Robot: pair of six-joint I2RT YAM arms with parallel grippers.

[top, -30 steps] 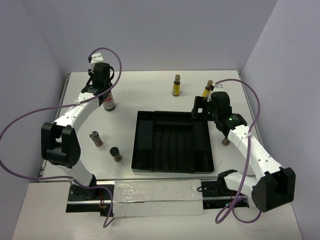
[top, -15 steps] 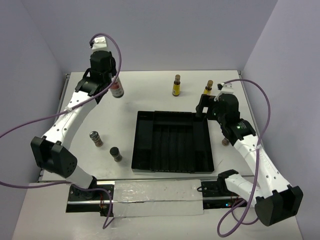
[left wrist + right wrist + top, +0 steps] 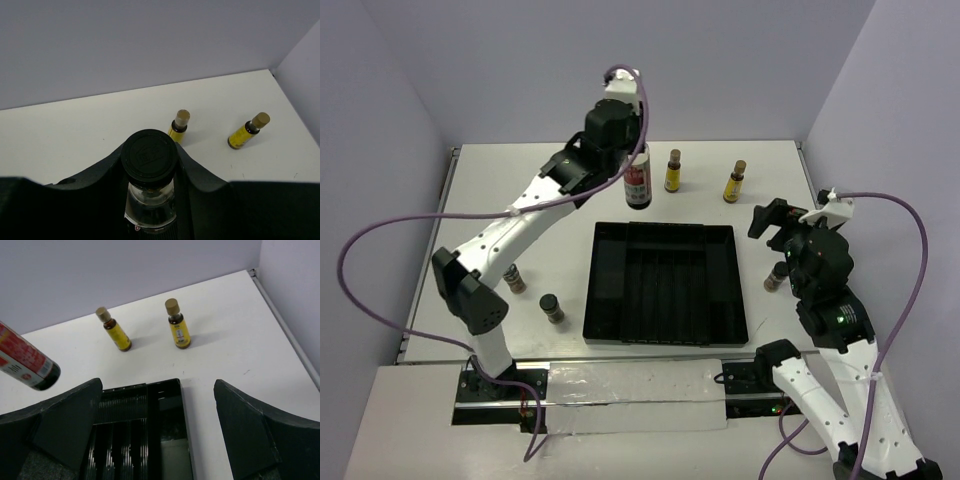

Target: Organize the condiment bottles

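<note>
Tall bottle (image 3: 638,187), clamped in left gripper (image 3: 631,166), swung near yellow bottles (image 3: 673,172) (image 3: 734,183); right gripper (image 3: 772,222) agape.

Black tray (image 3: 665,228) at the table (image 3: 520,190) centre, yellow bottles (image 3: 673,171) (image 3: 735,182) near the far edge. Brown jars (image 3: 512,278) (image 3: 552,308) (image 3: 775,279) by left and right edges.

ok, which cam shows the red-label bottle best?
Top external: the red-label bottle shows nearly whole in the left end effector. Left wrist gives only its black cap and clear neck; right wrist only its labelled lower end, at frame edge.
</note>
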